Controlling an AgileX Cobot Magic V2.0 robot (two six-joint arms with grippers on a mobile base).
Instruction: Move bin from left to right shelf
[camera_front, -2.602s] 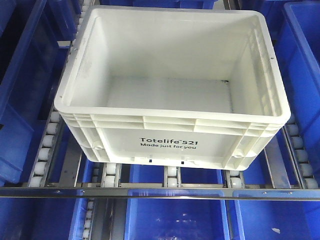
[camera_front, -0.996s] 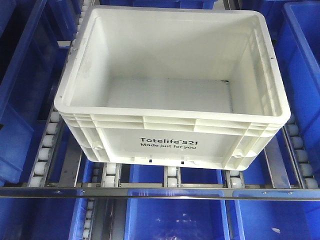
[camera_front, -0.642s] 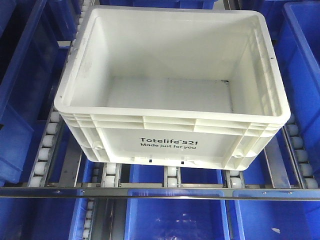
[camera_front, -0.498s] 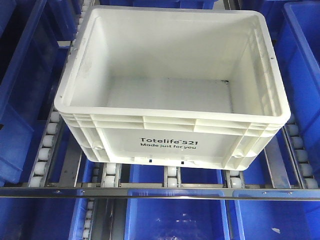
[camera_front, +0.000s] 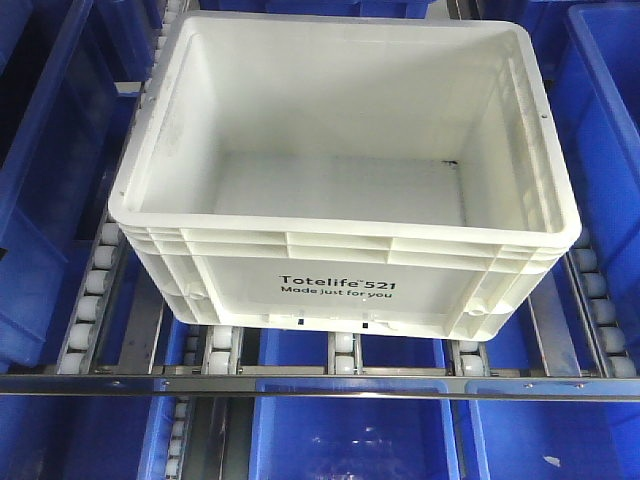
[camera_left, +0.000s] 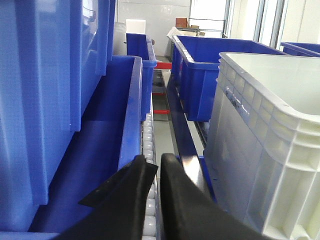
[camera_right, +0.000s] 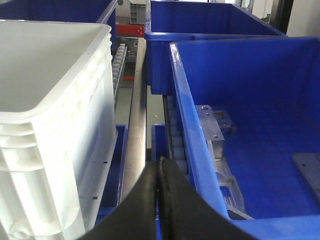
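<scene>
The bin (camera_front: 345, 170) rests empty on the roller rails (camera_front: 88, 300), its long axis running left to right between the two arms. The left gripper (camera_left: 156, 165), fingertips nearly together, sits off its left wall; the right gripper (camera_right: 160, 172), pressed together on nothing, sits off its right wall, about equally near.

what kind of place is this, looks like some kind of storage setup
Most likely a warehouse or order-picking area with flow-rack shelving: the white tote sits on roller tracks behind a metal rail, with rows of blue bins on either side.
</scene>
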